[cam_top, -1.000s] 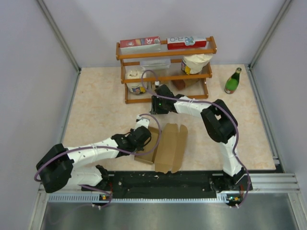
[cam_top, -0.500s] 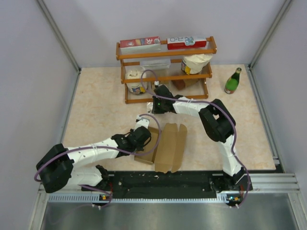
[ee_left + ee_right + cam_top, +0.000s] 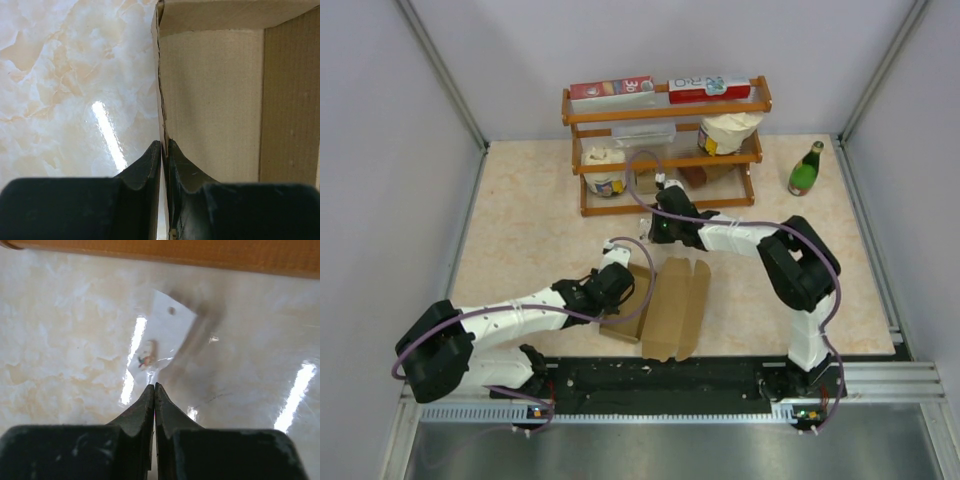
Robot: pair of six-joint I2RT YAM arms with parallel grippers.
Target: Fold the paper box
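Between the clamped left fingers (image 3: pixel 155 160), hold the paper box (image 3: pixel 210 100) wall upright while the right fingers (image 3: pixel 149 407), pressed together, hold the small clear packet.

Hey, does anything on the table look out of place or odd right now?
A small clear packet with a white card hangs above the table by the wooden rack, from the tips of the shut right gripper. It looks like a small packaged item.
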